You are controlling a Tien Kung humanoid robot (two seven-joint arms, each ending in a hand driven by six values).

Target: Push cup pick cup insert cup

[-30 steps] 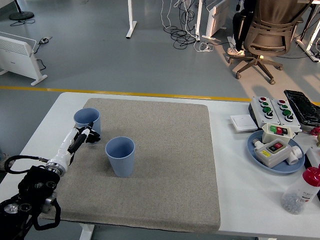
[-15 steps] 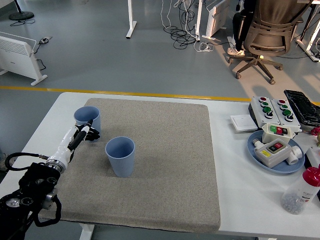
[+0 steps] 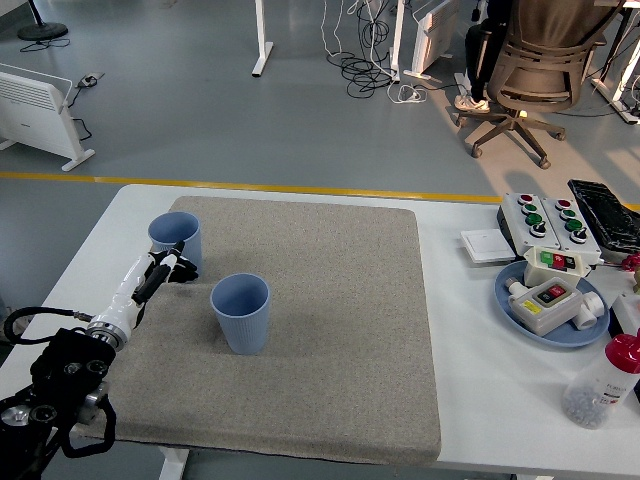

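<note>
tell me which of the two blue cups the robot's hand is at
The far-left blue cup, near the mat's back left corner. The left hand has its fingertips at that cup's near side. The other blue cup stands alone, nearer the table's front edge.

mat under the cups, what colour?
Grey-beige, speckled mat; the head view shows it.

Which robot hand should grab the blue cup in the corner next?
Probably the left hand. It reaches in from the left, its fingers right beside the far cup at the mat's back left corner. No right hand shows anywhere over the table. The near cup stands upright, apart.
</note>
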